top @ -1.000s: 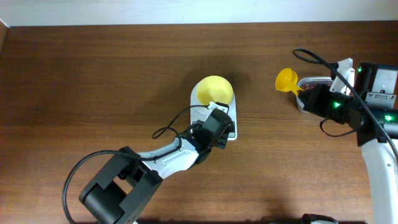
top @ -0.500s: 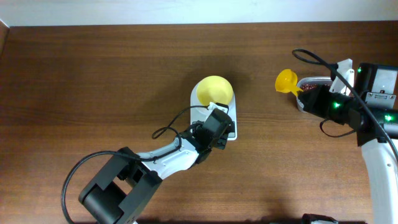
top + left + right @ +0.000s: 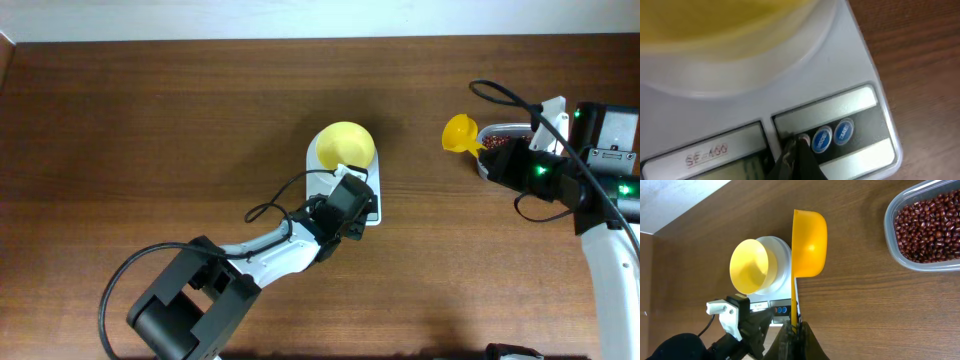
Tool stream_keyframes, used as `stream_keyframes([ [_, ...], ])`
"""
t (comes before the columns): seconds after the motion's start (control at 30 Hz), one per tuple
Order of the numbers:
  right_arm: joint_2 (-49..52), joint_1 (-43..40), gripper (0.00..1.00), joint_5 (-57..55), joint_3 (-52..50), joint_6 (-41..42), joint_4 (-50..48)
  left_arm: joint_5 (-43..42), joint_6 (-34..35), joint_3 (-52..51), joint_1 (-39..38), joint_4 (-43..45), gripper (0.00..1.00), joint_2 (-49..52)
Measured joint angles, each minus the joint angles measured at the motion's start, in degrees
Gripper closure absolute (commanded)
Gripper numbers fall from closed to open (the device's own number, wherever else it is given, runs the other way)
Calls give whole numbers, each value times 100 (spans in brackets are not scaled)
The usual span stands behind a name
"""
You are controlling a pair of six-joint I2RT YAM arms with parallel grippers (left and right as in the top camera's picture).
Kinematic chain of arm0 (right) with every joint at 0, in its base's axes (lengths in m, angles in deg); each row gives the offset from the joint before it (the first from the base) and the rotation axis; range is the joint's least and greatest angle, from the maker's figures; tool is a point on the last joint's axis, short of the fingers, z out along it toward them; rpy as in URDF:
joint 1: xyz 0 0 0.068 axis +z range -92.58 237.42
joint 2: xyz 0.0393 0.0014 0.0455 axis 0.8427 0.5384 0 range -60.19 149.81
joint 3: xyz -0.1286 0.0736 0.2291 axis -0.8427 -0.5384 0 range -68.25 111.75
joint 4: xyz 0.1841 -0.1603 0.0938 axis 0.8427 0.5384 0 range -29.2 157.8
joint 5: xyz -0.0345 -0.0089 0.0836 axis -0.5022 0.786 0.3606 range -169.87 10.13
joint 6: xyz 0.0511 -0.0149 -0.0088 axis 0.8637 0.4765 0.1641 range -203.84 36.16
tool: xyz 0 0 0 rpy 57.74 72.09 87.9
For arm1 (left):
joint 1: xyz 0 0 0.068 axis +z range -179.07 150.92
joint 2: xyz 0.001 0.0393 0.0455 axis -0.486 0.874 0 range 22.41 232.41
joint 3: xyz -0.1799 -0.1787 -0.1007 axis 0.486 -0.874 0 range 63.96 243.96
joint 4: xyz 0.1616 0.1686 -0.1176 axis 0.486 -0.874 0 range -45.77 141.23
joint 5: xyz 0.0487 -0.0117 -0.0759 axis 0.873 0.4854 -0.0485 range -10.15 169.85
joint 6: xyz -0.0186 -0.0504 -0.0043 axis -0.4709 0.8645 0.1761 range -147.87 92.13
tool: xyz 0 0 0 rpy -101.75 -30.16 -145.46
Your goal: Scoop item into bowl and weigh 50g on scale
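Observation:
The pale yellow bowl [image 3: 345, 146] stands empty on the white scale [image 3: 375, 195]; it shows as a yellow blur [image 3: 715, 25] in the left wrist view. My left gripper [image 3: 358, 208] is shut, and its tip [image 3: 797, 146] rests on the leftmost button of the scale's front panel [image 3: 860, 100], beside two blue buttons [image 3: 832, 136]. My right gripper [image 3: 796, 330] is shut on the handle of a yellow scoop [image 3: 809, 242], which is empty and hangs between the scale and a clear container of reddish-brown beans [image 3: 927, 227]. The bowl [image 3: 750, 266] is empty in this view as well.
The clear bean container [image 3: 497, 140] sits at the right of the wooden table, partly under my right arm. The left arm's cable [image 3: 270, 205] loops beside the scale. A pale wall runs along the table's far edge.
The scoop has edged very slightly toward the near side. The left gripper stays on the scale's panel.

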Motion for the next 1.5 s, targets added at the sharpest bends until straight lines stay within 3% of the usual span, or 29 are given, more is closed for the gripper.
stream_keyframes([
  [0.07,0,0,96,0,0,-4,0,-39,2,22,0,-1008,100,-407],
  [0.13,4,0,96,0,2,-2,20,-328,2,-20,26,-1478,87,-1300],
  [0.17,4,0,96,0,2,-2,31,-498,-26,-17,26,-1488,75,-1836],
  [0.2,7,0,96,2,2,-2,70,-682,9,-4,26,-1537,43,-2924],
  [0.27,7,0,96,2,2,2,105,-778,0,87,22,-1705,35,-4266],
  [0.37,9,0,96,120,7,-2,153,-199,-160,120,31,-2441,33,-6072],
  [0.47,11,0,96,352,11,2,160,177,-323,133,157,-3641,21,-6356],
  [0.53,11,0,96,389,11,0,181,249,-348,125,345,-3860,18,-6190],
  [0.63,15,0,96,413,11,-2,175,439,-345,125,940,-3836,1,-5998],
  [0.77,15,0,96,413,11,-31,109,942,-396,125,2339,-3832,1,-5587],
  [0.83,15,0,96,426,11,-164,229,1091,-393,120,2651,-3838,1,-5202],
  [1.1,15,0,96,472,11,-323,107,1143,-396,120,2669,-3838,1,-4131],
  [1.3,15,-57,96,479,20,-494,-831,1143,-393,120,2669,-3838,1,-3665],
  [1.5,13,-1309,96,1016,31,33,-1281,1143,-396,120,2669,-3836,1,-3657],
])
